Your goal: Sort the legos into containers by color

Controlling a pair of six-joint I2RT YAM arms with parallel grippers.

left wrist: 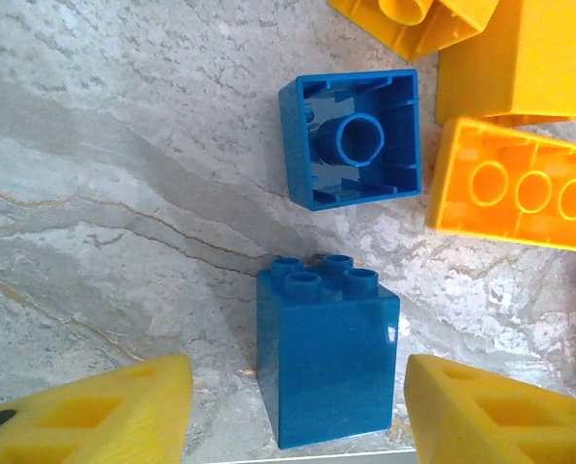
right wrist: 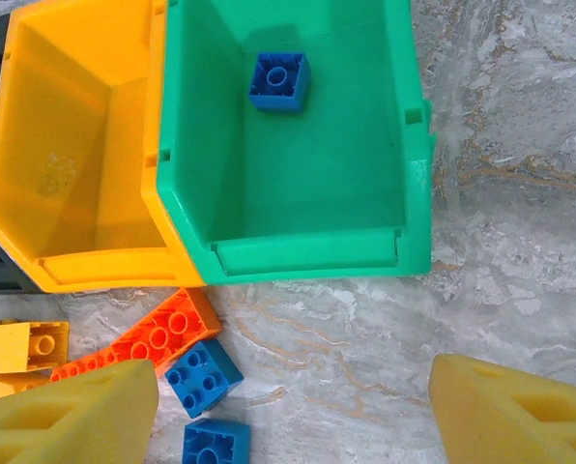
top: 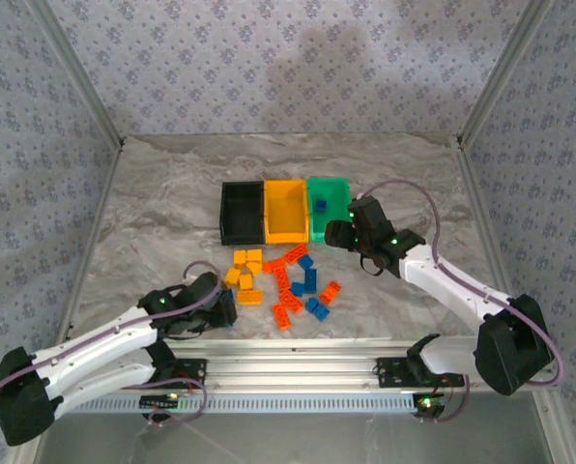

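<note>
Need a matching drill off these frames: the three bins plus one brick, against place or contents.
1. black bin
2. orange-yellow bin
3. green bin
4. upright blue brick

a. holds one small blue brick
b. between the fingers of the left gripper
c. left end of the bin row
d. middle of the bin row

Pairs: 1-c, 2-d, 3-a, 4-b

Glossy plastic legos point(left wrist: 327, 377) on smooth marbled tabletop point(left wrist: 104, 193)
</note>
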